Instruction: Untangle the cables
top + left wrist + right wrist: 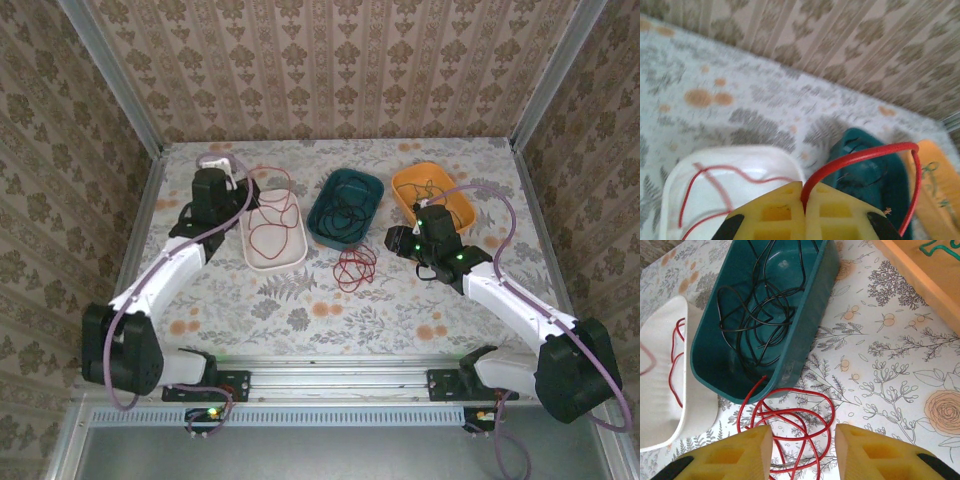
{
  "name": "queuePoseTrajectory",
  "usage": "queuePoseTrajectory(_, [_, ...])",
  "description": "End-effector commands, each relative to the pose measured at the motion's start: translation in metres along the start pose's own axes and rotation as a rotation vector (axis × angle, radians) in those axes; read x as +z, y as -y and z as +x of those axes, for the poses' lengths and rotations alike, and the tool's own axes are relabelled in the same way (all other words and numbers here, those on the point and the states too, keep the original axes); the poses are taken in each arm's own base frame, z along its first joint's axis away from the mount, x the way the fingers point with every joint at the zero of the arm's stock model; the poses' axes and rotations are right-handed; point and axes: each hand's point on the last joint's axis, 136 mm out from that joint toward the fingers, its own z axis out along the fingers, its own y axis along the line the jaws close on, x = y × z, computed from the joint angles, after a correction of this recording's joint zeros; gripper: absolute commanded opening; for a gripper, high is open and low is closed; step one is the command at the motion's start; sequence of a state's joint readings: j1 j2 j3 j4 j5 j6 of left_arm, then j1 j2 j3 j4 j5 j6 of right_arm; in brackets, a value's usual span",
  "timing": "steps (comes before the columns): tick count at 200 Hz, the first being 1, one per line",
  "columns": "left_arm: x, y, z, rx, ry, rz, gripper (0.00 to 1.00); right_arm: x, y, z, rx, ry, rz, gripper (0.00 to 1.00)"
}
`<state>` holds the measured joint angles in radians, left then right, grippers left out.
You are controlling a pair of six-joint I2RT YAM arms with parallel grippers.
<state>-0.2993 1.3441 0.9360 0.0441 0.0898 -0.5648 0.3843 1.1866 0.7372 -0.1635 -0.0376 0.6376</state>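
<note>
Two arms: left jaws pinch red cable (860,153) over white tray (730,153), move fast; right jaws half-open, empty, above red coil (790,426).

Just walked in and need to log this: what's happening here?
Cable sorting by colour, it seems. The left gripper is shut on a red cable over the white tray. The right gripper hangs open above a red coil on the table beside the teal tray, which holds black cable. Green cable lies in the orange tray.
</note>
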Motion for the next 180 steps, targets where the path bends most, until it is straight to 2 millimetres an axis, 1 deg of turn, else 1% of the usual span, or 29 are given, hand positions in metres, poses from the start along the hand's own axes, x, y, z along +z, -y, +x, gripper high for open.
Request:
queuePoseTrajectory(1, [0.015, -0.031, 0.032, 0.023, -0.081, -0.100, 0.00, -0.002, 0.003, 0.005, -0.026, -0.017, 0.020, 0.40])
queuePoseTrajectory(20, [0.025, -0.053, 0.053, 0.027, -0.154, -0.196, 0.00, -0.003, 0.002, 0.003, -0.039, -0.019, 0.018, 0.40])
queuePoseTrajectory(34, [0.026, -0.068, 0.067, 0.021, -0.191, -0.266, 0.00, -0.004, 0.001, 0.002, -0.049, -0.021, 0.023, 0.39])
queuePoseTrajectory(51, [0.028, -0.078, 0.080, 0.010, -0.240, -0.312, 0.00, -0.006, 0.001, 0.001, -0.058, -0.018, 0.026, 0.40])
queuePoseTrajectory(77, [0.033, -0.082, 0.091, 0.008, -0.320, -0.347, 0.00, -0.005, 0.001, 0.002, -0.059, -0.022, 0.025, 0.40])
queuePoseTrajectory(90, [0.036, -0.080, 0.093, 0.019, -0.343, -0.352, 0.21, -0.004, -0.001, 0.001, -0.059, -0.027, 0.018, 0.40])
queuePoseTrajectory(106, [0.040, -0.066, 0.083, 0.057, -0.323, -0.316, 0.44, -0.004, -0.002, 0.001, -0.057, -0.027, 0.016, 0.40])
queuePoseTrajectory(117, [0.039, -0.052, 0.071, 0.095, -0.293, -0.293, 0.55, -0.005, -0.002, 0.000, -0.059, -0.022, 0.015, 0.39])
queuePoseTrajectory(130, [0.035, -0.036, 0.055, 0.155, -0.254, -0.282, 0.64, -0.005, -0.001, 0.001, -0.058, -0.022, 0.018, 0.40])
queuePoseTrajectory(141, [0.030, -0.020, 0.044, 0.219, -0.224, -0.272, 0.70, -0.005, 0.000, 0.002, -0.059, -0.024, 0.021, 0.40])
queuePoseTrajectory(152, [0.026, 0.000, 0.040, 0.293, -0.215, -0.234, 0.74, -0.005, 0.002, 0.003, -0.059, -0.026, 0.025, 0.40])
queuePoseTrajectory(155, [0.025, 0.003, 0.038, 0.306, -0.214, -0.223, 0.75, -0.005, 0.002, 0.003, -0.059, -0.026, 0.025, 0.40])
queuePoseTrajectory(157, [0.025, 0.014, 0.043, 0.333, -0.224, -0.197, 0.75, -0.005, 0.002, 0.004, -0.059, -0.027, 0.025, 0.40])
queuePoseTrajectory(160, [0.024, 0.023, 0.047, 0.358, -0.231, -0.169, 0.76, -0.004, 0.002, 0.004, -0.058, -0.028, 0.025, 0.40])
queuePoseTrajectory(166, [0.023, 0.037, 0.054, 0.400, -0.253, -0.122, 0.77, -0.004, 0.003, 0.005, -0.058, -0.029, 0.027, 0.40])
queuePoseTrajectory(171, [0.021, 0.050, 0.063, 0.430, -0.279, -0.075, 0.77, -0.004, 0.004, 0.005, -0.056, -0.029, 0.027, 0.40])
queuePoseTrajectory(180, [0.019, 0.067, 0.081, 0.460, -0.339, -0.013, 0.77, -0.003, 0.003, 0.007, -0.054, -0.032, 0.024, 0.40])
